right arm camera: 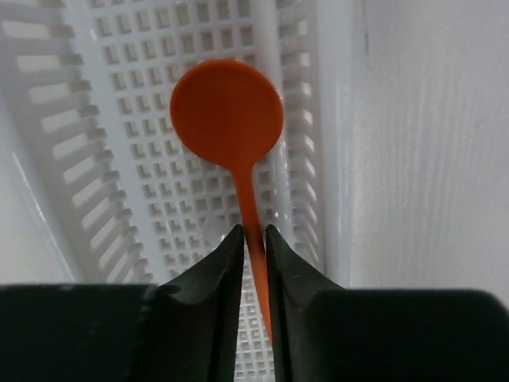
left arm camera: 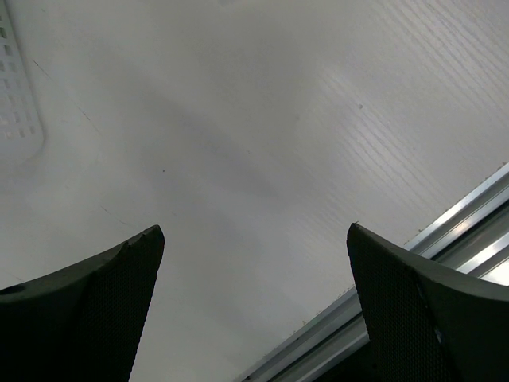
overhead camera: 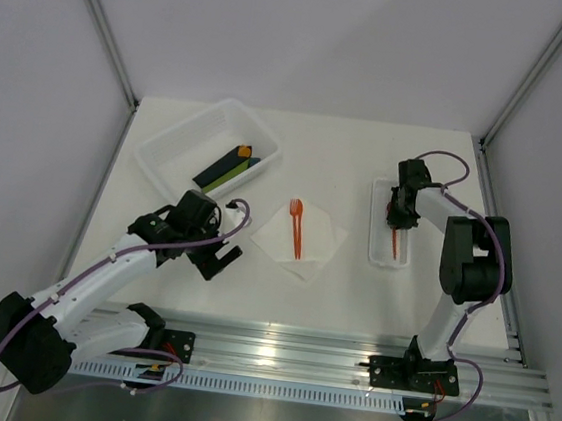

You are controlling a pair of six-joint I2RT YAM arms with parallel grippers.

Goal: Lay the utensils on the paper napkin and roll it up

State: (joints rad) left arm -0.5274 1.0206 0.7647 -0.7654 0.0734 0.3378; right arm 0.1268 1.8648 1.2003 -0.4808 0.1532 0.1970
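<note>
Right wrist view shows the right claw (right arm camera: 253, 232) clenched on the thin handle of the orange spoon (right arm camera: 227, 111), whose round bowl sits over the grid floor of the narrow white tray (right arm camera: 119, 159) at the right of the counter (overhead camera: 348, 147). Near the middle, the orange fork (overhead camera: 296, 227) lies on the white paper napkin (overhead camera: 318, 237), tines toward the far side. The left claw (left arm camera: 254, 229) is released, spread wide above bare counter just left of the napkin.

Probably a robotics lab cell: plain white walls (overhead camera: 330, 35), aluminium rail (overhead camera: 296, 351), white table (overhead camera: 348, 147).
</note>
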